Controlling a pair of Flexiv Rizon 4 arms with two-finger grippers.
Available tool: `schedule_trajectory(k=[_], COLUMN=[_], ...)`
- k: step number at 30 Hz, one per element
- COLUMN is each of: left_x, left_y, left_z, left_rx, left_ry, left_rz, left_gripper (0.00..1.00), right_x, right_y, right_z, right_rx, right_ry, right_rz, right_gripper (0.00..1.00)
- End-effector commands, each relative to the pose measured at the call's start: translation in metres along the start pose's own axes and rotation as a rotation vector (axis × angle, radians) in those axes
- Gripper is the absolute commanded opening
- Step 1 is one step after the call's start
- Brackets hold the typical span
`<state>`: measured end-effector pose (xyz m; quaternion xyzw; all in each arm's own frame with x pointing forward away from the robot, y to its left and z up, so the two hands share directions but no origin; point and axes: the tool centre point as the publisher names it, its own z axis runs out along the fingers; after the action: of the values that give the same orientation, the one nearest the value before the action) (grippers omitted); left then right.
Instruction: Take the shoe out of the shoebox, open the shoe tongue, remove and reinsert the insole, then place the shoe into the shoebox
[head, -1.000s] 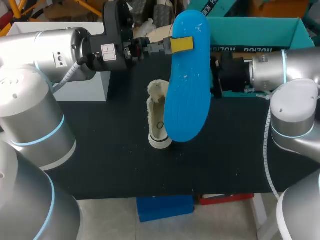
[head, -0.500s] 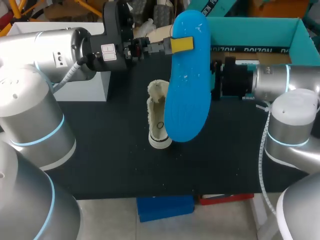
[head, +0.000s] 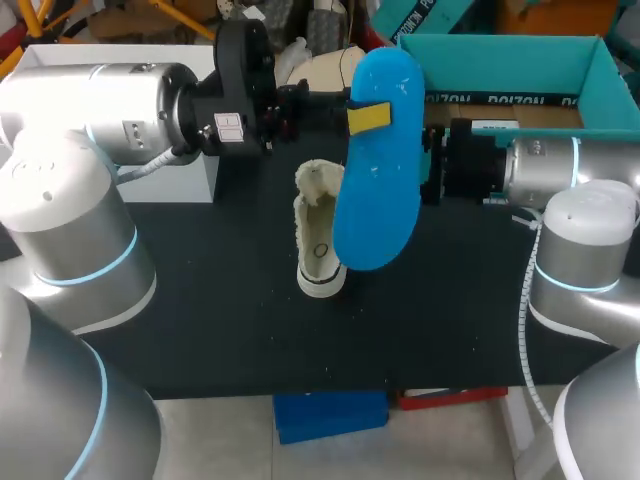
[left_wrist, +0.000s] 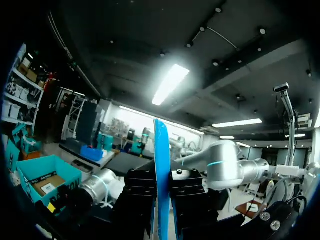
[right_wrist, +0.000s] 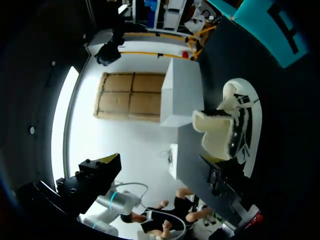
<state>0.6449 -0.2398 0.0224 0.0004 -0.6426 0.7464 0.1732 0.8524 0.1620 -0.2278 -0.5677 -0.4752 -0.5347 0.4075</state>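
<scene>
Blue insole (head: 375, 190): out of the shoe, pinched by the left claw (head: 367, 117) above the table (head: 200, 300). Within the last second it tilted slightly towards the shoebox (head: 520, 50), while the right claw (right_wrist: 162, 161), spread, turned slightly. Fleece-lined shoe (head: 318, 240) sat on the table, outside the box. Reinsertion judged next.

- Worktop (head: 220, 300): one flat surface, matte black, running across the whole head view from side to side; straight front edge; a few small pale specks scattered over its near half.
- White box (head: 195, 180): plain, unmarked, square-cornered; stands upright on the worktop's far left part. The right wrist view shows its open top and one smooth side.
</scene>
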Motion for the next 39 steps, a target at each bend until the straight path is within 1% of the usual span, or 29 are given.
schedule_trajectory(k=[1, 4, 5, 6, 7, 9, 11, 31, 32, 33, 34, 35, 36, 37, 38, 39], left_x=[-0.028, -0.038, -0.04, -0.043, -0.047, -0.055, -0.062, -0.062, -0.057, -0.051, -0.049, -0.047, -0.046, -0.047, -0.047, -0.047], left_y=[0.037, 0.06, 0.064, 0.072, 0.078, 0.092, 0.103, 0.103, 0.104, 0.108, 0.111, 0.115, 0.12, 0.124, 0.128, 0.132], left_z=[-0.003, -0.008, -0.009, -0.01, -0.012, -0.016, -0.02, -0.02, -0.021, -0.021, -0.021, -0.023, -0.025, -0.028, -0.03, -0.033], left_rx=[-0.039, -0.107, -0.118, -0.14, -0.136, -0.187, -0.187, -0.187, -0.154, -0.147, -0.085, -0.095, -0.077, -0.074, -0.095, -0.07], left_ry=[0.077, 0.061, 0.062, 0.061, 0.056, 0.033, 0.022, 0.022, 0.022, 0.029, 0.044, 0.029, 0.047, 0.031, 0.042, 0.053], left_rz=[0.095, 0.224, 0.251, 0.333, 0.372, 0.488, 0.527, 0.527, 0.583, 0.624, 0.683, 0.78, 0.785, 0.83, 0.9, 0.897], left_gripper=[0.0, 0.0, 0.0, 0.0, 0.0, 0.0, 0.0, 0.0, 0.0, 0.0, 0.0, 0.0, 0.0, 0.0, 0.0, 0.0], right_x=[-0.001, -0.001, -0.001, -0.001, -0.001, -0.001, -0.001, -0.001, -0.001, -0.001, -0.001, -0.001, -0.001, -0.001, -0.001, -0.001], right_y=[0.0, 0.0, 0.0, 0.0, 0.0, 0.0, 0.0, 0.0, 0.0, 0.0, 0.0, 0.0, 0.0, 0.0, 0.0, 0.0], right_z=[0.001, 0.001, 0.001, 0.001, 0.001, 0.001, 0.001, 0.001, 0.001, 0.001, 0.001, 0.001, 0.001, 0.001, 0.001, 0.001], right_rx=[-0.003, -0.003, -0.003, -0.003, -0.003, -0.003, -0.003, -0.003, -0.003, -0.003, -0.003, -0.003, -0.003, -0.003, -0.003, -0.003], right_ry=[0.0, 0.0, 0.0, 0.0, 0.0, 0.0, 0.0, 0.0, 0.0, 0.0, 0.0, 0.0, 0.0, 0.0, 0.0, 0.0], right_rz=[0.0, 0.0, 0.0, 0.0, 0.0, 0.0, 0.0, 0.0, 0.0, 0.0, 0.0, 0.0, 0.0, 0.0, 0.0, 0.0], right_gripper=[1.0, 1.0, 1.0, 1.0, 1.0, 1.0, 1.0, 1.0, 1.0, 1.0, 1.0, 1.0, 1.0, 1.0, 1.0, 1.0])
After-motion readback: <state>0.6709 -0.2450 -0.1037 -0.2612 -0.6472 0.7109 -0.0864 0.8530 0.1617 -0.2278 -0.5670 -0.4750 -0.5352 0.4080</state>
